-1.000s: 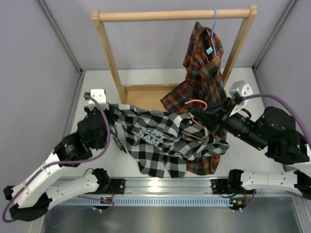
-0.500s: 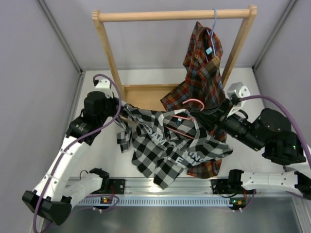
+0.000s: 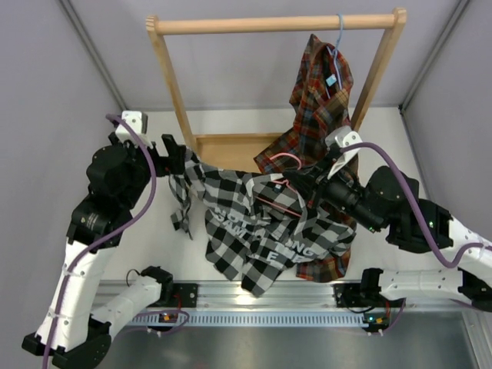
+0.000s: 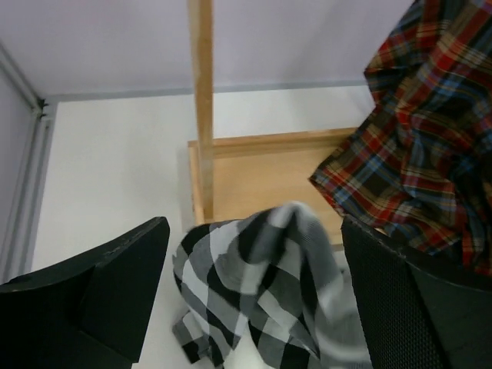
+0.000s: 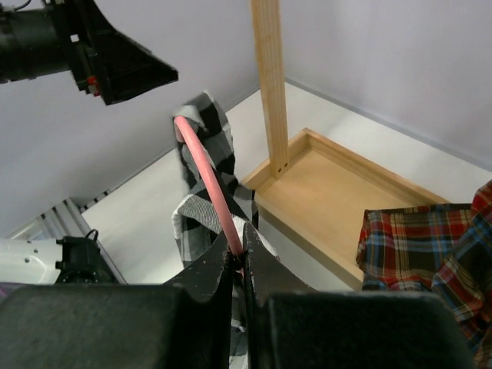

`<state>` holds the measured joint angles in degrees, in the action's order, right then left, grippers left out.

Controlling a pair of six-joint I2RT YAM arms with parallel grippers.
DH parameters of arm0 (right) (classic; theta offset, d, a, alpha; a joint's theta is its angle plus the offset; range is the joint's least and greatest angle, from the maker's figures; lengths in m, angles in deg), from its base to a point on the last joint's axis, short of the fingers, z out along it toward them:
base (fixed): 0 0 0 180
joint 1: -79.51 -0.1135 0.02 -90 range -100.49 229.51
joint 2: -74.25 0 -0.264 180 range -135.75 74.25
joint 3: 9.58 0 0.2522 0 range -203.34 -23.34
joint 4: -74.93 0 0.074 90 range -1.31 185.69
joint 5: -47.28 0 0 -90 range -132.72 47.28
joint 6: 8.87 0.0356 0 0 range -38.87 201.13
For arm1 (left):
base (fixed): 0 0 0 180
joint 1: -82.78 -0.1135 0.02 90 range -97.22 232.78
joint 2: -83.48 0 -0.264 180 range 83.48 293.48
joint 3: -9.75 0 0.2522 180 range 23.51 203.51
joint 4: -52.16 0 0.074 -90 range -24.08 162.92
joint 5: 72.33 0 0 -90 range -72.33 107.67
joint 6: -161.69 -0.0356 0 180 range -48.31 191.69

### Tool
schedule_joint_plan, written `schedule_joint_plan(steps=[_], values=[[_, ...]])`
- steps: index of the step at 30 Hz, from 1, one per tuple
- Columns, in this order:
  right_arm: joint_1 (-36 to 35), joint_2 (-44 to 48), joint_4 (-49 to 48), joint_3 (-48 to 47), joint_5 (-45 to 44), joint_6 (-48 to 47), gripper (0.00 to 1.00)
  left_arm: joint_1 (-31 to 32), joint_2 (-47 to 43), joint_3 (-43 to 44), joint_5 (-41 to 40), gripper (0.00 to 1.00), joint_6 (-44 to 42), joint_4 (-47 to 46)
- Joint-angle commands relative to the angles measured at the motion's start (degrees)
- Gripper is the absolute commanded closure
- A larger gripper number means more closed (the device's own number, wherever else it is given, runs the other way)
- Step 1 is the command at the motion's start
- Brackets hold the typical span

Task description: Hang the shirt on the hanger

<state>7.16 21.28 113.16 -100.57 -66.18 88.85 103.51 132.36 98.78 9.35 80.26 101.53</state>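
shirt (image 3: pixel 261 231): checked, white lettering up, spread between the two arms over the table (image 3: pixel 150 250) | hanger (image 5: pixel 209 178): pink wire under the cloth, hook poking out | right gripper (image 5: pixel 239 257): fingers pinched tight on the wire | left gripper (image 4: pixel 252 224): fingers wide apart, a blurred shirt corner between them, unclamped | behind: wooden rack (image 3: pixel 277 24), plaid shirt (image 3: pixel 319 108) hanging
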Motion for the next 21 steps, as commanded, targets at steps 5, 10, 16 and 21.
schedule_joint_plan(steps=[5,10,16,21], values=[[-0.33,1.91,-6.28,-1.52,-5.36,0.27,1.00,-0.34,-0.37,5.50,-2.16,0.02,-1.11,5.69],[-0.33,1.38,-4.96,-2.83,-5.81,0.71,1.00,-0.25,0.42,8.14,37.94,0.02,-2.52,-2.02],[-0.24,0.41,-1.09,-4.51,-2.12,2.03,1.00,1.41,3.32,7.71,65.00,0.02,-12.76,-8.28],[-0.24,-0.64,1.45,-5.65,3.33,2.64,1.00,12.03,3.58,3.59,55.82,0.02,-24.72,-8.72]])
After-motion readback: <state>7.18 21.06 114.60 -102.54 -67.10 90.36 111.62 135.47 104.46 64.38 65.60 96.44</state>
